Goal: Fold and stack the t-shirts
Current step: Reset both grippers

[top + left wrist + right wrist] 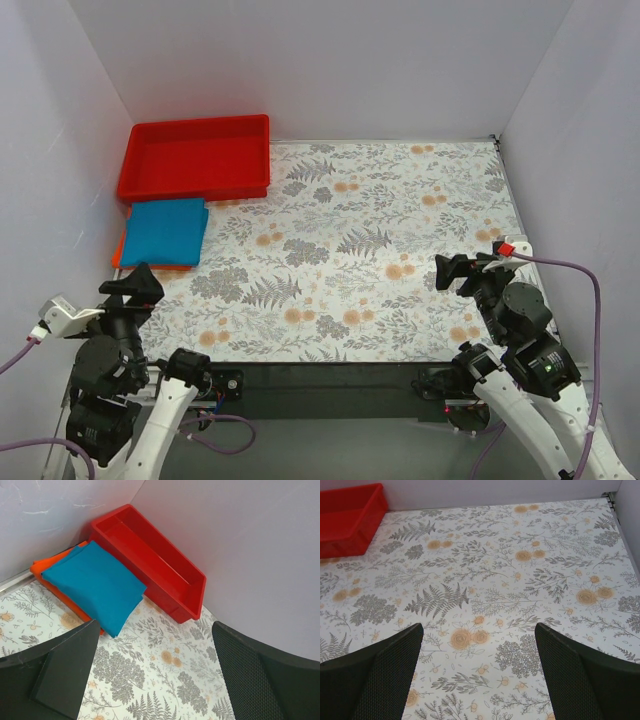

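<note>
The teal-blue t-shirt [165, 231] lies folded on top of the folded orange-red t-shirt [122, 250] at the table's left edge, just in front of the red tray. In the left wrist view the blue shirt [95, 582] covers most of the orange one [42, 567]. My left gripper [133, 288] is open and empty, above the table a little nearer than the stack; it also shows in the left wrist view [155, 672]. My right gripper [455, 272] is open and empty over the right side of the table, far from the shirts; it also shows in the right wrist view [479, 672].
A rigid red plastic tray [197, 185], empty, stands at the back left corner against the wall; it also shows in the left wrist view [195, 592] and the right wrist view [350, 527]. White walls close in the left, back and right. A floral cloth [370, 250] covers the table.
</note>
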`<move>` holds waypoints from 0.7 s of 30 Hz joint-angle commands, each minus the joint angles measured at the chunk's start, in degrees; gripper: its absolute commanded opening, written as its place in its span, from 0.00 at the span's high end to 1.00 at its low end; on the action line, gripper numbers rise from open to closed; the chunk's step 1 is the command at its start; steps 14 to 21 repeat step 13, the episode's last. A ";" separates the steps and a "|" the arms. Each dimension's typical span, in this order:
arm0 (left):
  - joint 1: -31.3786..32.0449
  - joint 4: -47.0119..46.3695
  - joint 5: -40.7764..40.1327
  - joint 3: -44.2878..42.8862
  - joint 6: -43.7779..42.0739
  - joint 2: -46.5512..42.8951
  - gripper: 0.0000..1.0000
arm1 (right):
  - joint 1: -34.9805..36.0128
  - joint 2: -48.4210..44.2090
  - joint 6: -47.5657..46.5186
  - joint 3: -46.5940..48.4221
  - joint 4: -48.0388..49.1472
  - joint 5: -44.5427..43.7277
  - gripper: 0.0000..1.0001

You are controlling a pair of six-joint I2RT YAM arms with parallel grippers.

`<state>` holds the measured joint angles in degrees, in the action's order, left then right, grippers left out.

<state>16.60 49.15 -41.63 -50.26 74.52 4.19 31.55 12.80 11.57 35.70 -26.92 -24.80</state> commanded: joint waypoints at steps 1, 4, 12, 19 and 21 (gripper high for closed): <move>0.10 -3.09 -1.35 1.48 0.54 -0.58 0.05 | -0.09 -0.76 -1.20 -0.20 3.45 -1.22 0.02; 0.10 -3.27 -0.92 2.10 1.42 -0.23 0.05 | -0.09 -0.76 -1.38 -0.11 3.71 -1.31 0.02; 0.01 -4.85 -0.47 4.03 3.26 2.67 0.05 | -0.09 -0.84 -1.47 -0.63 4.06 -0.52 0.01; 0.10 -5.63 -0.30 4.64 3.52 3.02 0.05 | -0.09 -0.76 -1.47 -0.81 4.07 -0.34 0.02; 0.10 -5.63 -0.30 4.64 3.52 3.02 0.05 | -0.09 -0.76 -1.47 -0.81 4.07 -0.34 0.02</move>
